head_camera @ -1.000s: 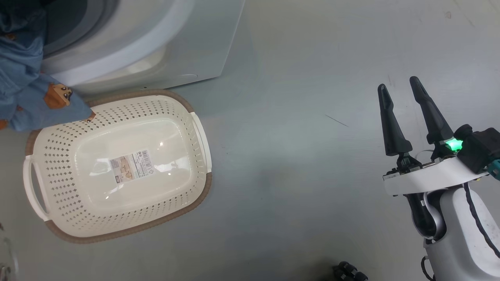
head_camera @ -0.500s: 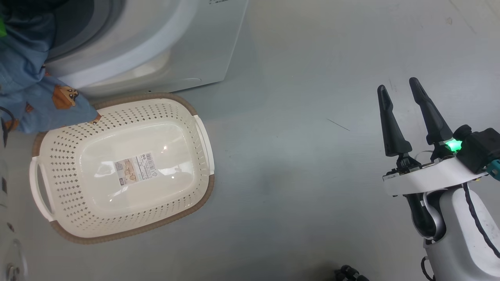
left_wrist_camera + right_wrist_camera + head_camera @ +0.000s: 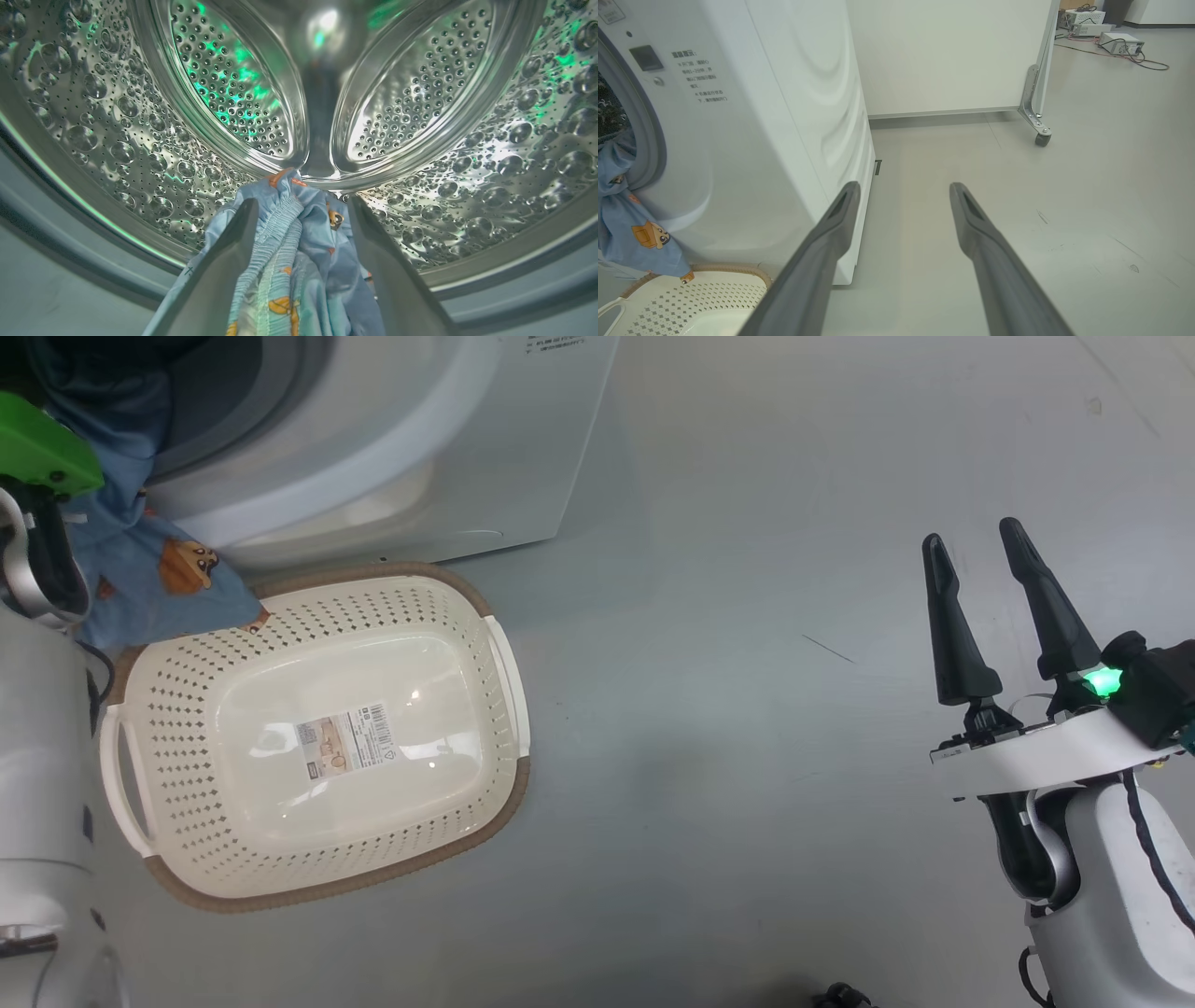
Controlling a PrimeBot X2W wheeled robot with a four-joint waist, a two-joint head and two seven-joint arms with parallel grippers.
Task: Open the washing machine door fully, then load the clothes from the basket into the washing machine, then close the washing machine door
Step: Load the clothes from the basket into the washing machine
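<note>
in the drum (image 3: 140, 140), my left pincer (image 3: 301, 198) gapes, clothes (image 3: 289, 261) slack between, tail over the basket (image 3: 467, 607); right pincer (image 3: 971, 530) apart too. loading: next i'd tuck that tail in.

Right tool (image 3: 972, 534): two long, tapering black fingers with rounded tips, at 3 o'clock in the head view.
Wrist plate (image 3: 1046, 761): flat, curved, white, under the finger bases.
Status light (image 3: 1103, 681): bright green, beside the outer finger's base.
Camera block (image 3: 1153, 695): black and boxy, with a teal fleck at its 4 o'clock.
Right forearm (image 3: 1111, 924): glossy white shell over a dark joint.
Cable (image 3: 1146, 859): thin, black, along the shell.
Left arm (image 3: 37, 747): white shell at 9 o'clock, with a silver-grey joint.
Green cap (image 3: 42, 453): glossy, rounded.
Left tool (image 3: 302, 200): grey fingers, hollowed inner faces.
</note>
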